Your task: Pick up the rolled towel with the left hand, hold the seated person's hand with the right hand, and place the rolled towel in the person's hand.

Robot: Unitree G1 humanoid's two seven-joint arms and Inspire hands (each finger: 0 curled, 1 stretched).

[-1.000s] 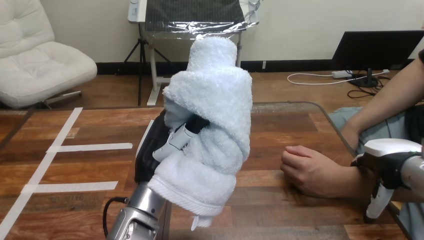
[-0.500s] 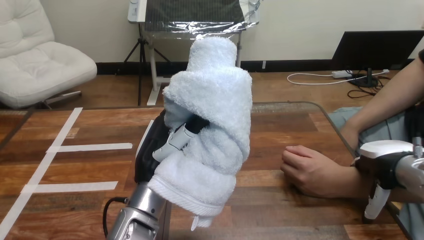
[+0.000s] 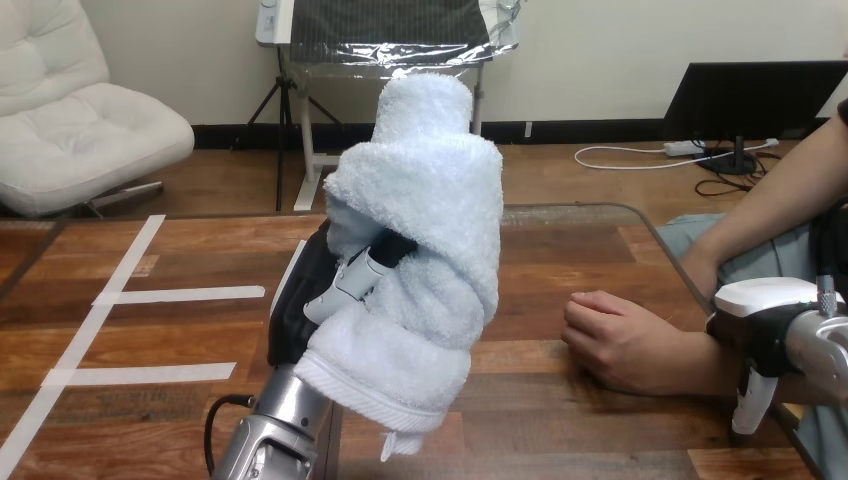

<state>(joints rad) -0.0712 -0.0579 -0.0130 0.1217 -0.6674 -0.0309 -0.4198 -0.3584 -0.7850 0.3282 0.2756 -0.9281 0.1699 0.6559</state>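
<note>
Mostly behind rolled towel (image 3: 430,220), left hand (image 3: 300,305) clutching it

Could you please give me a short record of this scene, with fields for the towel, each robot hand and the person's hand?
rolled towel: upright, raised above the table, in the left hand
left hand: fingers curled into the towel's near side
person's hand: resting on the table at the right, loosely curled, no towel in it
right hand: at the person's wrist, by the view's right edge; whether it holds the wrist cannot be told
task stage: towel picked up, not yet placed in the person's hand
</note>
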